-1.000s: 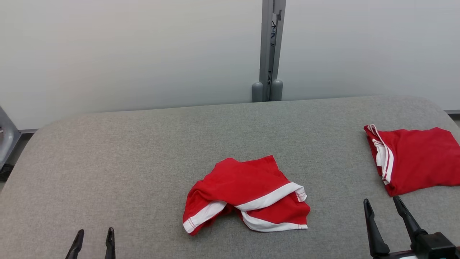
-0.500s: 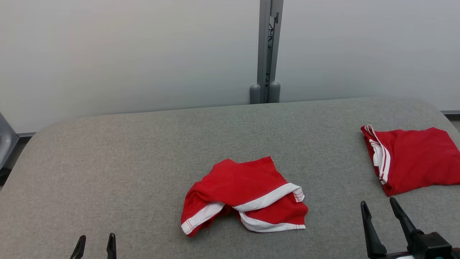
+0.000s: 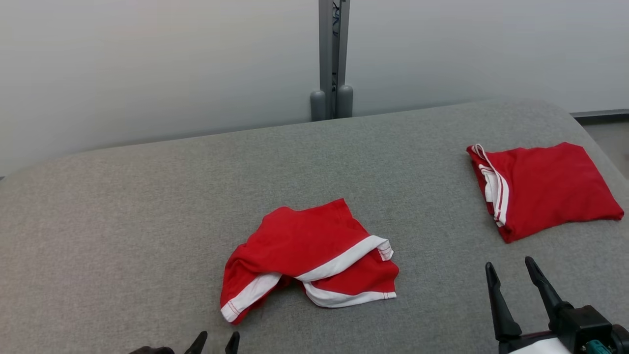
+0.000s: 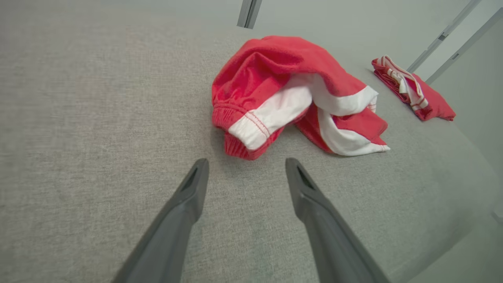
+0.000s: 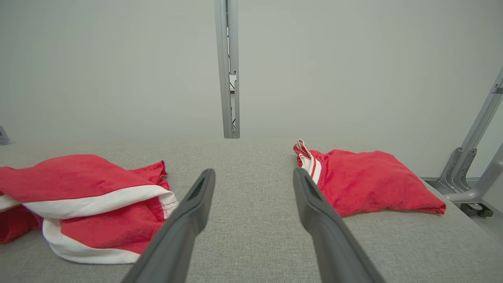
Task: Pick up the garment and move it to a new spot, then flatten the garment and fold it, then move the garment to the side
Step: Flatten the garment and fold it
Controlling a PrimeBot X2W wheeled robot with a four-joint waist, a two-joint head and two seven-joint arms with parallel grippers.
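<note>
While the crumpled garment [image 3: 309,260] lies in a heap near the middle of the grey padded table [image 3: 123,221], nothing of its round looks begun to me: it is not lifted, not flattened, not folded. It is red with white bands, bunched over itself. In the left wrist view an elastic edge is turned toward my left gripper [image 3: 218,338], whose 2 fingers stand spread and empty, their tips near that edge but apart from it. My right gripper [image 3: 509,265] is likewise spread wide and holds nothing. It points at the bare table between the heap and another red garment [image 3: 545,189], which lies folded flat toward the table's right end, well apart from the heap. I judge that one finished and set aside. So all 3 stages remain for the heap: pick up and move, flatten and fold, shift to the side.
</note>
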